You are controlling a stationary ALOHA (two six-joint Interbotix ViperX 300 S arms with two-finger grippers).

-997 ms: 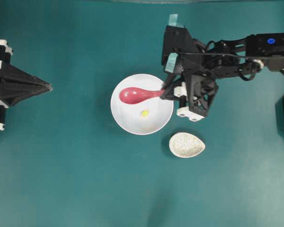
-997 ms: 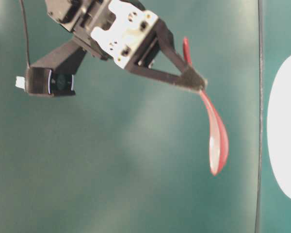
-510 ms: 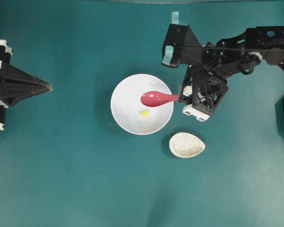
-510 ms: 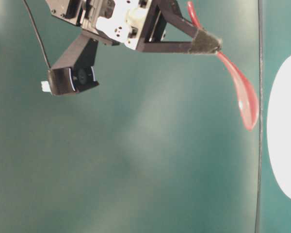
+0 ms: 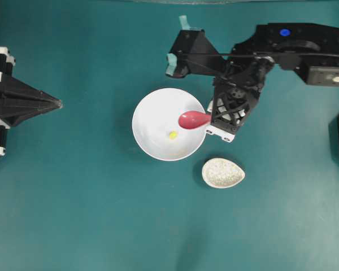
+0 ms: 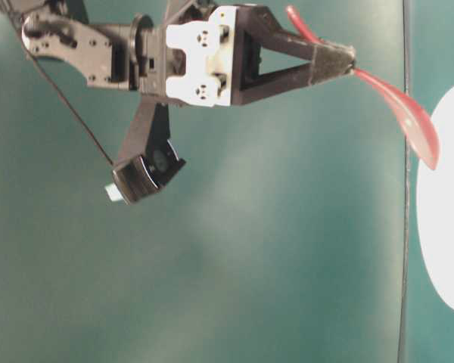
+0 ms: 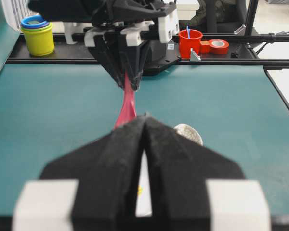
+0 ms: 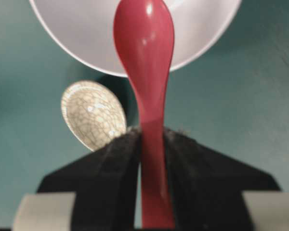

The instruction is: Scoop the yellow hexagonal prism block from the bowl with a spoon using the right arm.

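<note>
Spoon (image 5: 193, 119) pulled back to bowl (image 5: 152, 141) rim; block (image 5: 173, 135) untouched.

- Overhead view looks straight down on the whole teal table (image 5: 73, 214).
- Table-level view sits low and close, sideways.
- Left wrist view faces across the table.
- Right wrist view stares closely down; all share the round plain white bowl (image 5: 155, 138).

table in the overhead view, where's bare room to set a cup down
Free patches: the wide stretch between the parked left hand and the bowl, and the whole front strip below the bowl and the speckled dish. Crowded: the bowl's right side, where the right hand holds the spoon above the rim, with the dish close by.
</note>
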